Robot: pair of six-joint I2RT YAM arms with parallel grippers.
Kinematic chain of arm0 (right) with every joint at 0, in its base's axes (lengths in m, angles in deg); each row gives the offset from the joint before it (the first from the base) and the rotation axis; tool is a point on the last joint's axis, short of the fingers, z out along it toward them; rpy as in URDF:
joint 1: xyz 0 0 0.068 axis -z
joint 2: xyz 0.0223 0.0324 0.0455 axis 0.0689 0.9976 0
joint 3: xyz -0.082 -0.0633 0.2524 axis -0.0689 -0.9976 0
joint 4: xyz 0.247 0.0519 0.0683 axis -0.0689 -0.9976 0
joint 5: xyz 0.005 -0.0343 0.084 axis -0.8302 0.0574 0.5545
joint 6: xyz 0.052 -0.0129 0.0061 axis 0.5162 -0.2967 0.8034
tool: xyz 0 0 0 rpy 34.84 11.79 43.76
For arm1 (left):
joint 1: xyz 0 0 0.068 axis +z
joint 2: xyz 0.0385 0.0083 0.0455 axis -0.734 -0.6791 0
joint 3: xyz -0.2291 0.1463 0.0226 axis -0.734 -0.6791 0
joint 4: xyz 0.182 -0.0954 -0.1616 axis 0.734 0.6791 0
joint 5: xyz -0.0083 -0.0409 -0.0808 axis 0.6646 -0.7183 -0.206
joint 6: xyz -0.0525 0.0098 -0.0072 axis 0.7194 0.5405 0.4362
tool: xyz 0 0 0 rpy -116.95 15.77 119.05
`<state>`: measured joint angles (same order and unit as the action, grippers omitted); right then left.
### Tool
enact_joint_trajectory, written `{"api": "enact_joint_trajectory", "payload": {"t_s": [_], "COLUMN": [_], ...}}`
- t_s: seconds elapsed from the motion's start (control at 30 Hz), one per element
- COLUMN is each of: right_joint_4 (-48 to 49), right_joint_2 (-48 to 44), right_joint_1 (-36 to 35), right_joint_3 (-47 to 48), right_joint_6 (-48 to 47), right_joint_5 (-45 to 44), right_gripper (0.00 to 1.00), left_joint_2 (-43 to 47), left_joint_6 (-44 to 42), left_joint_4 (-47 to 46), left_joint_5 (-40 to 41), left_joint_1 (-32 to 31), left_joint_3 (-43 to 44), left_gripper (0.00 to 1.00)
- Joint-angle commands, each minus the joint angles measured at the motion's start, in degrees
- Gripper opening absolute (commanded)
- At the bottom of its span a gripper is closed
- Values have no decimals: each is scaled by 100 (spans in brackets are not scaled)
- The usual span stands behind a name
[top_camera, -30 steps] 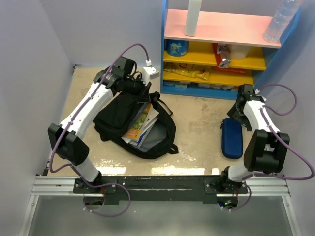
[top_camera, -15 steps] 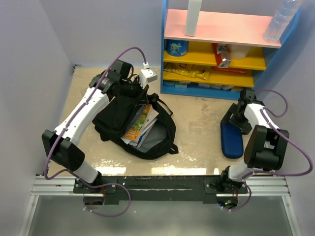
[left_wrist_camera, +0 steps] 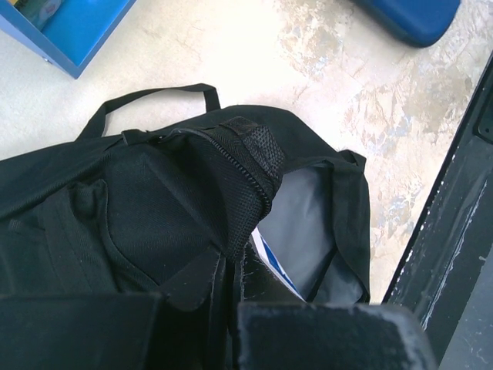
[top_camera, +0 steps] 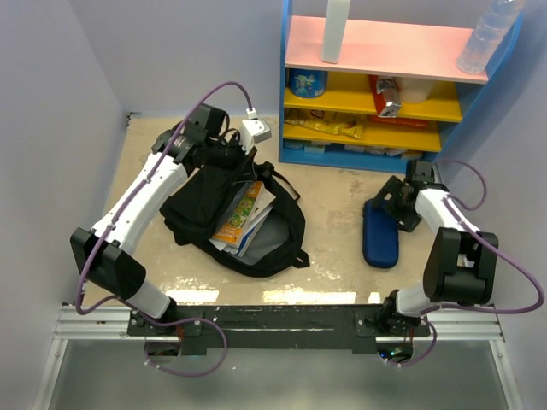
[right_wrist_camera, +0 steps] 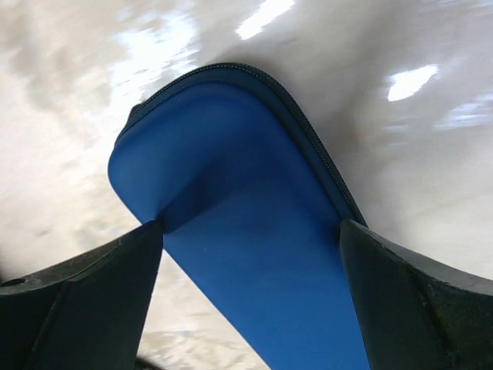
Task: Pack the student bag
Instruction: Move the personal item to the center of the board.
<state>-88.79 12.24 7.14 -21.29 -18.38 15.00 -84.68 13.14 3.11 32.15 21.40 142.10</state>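
Note:
The student bag (top_camera: pixel 198 205) is a black backpack lying open left of centre, with colourful books (top_camera: pixel 243 213) sticking out of its mouth. My left gripper (top_camera: pixel 238 164) is shut on the bag's upper zipper edge; in the left wrist view (left_wrist_camera: pixel 231 271) the black mesh fabric (left_wrist_camera: pixel 250 166) is pinched between the fingers, and the grey lining and a book edge (left_wrist_camera: pixel 279 264) show inside. My right gripper (top_camera: pixel 396 200) is open around the far end of a dark-blue pencil case (top_camera: pixel 377 237), right of the bag. In the right wrist view the case (right_wrist_camera: pixel 254 216) fills the gap between the fingers (right_wrist_camera: pixel 85 308).
A blue shelf unit (top_camera: pixel 393 85) with pink and yellow boards, snacks, a can and bottles stands at the back right. Walls close in on both sides. The metal rail (top_camera: pixel 282 320) with the arm bases runs along the near edge.
My right gripper nudged the pencil case a little left toward the bag, off its earlier spot. My left gripper shifted slightly, still holding the bag edge.

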Motion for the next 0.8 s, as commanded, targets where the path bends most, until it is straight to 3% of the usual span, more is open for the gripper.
{"api": "enact_joint_trajectory", "payload": {"t_s": [0.0, 0.17, 0.23, 0.33, 0.57, 0.77], "right_joint_4": [1066, 1402, 1491, 946, -108, -839], "right_joint_2": [59, 51, -46, -195, -29, 191], "right_joint_1": [-1062, -1706, -1794, -1848, -2462, -3043], "right_joint_3": [-237, 246, 491, 905, 1372, 1364], "right_joint_6": [1711, 2900, 2937, 2666, 901, 801], "right_joint_5": [715, 72, 28, -340, -1202, -1722], "right_gripper": [99, 99, 98, 98, 99, 99], "left_joint_2": [353, 336, 327, 292, 222, 266], "left_joint_6": [-166, -193, -193, -175, -44, -43], "left_joint_4": [-156, -60, -51, -16, 37, 81], "left_joint_5": [-246, -202, -176, -158, -176, -88], "left_joint_1": [51, 69, 78, 78, 77, 69], "left_joint_3": [90, 81, 81, 134, 292, 336], "left_gripper": [0, 0, 0, 0, 0, 0]}}
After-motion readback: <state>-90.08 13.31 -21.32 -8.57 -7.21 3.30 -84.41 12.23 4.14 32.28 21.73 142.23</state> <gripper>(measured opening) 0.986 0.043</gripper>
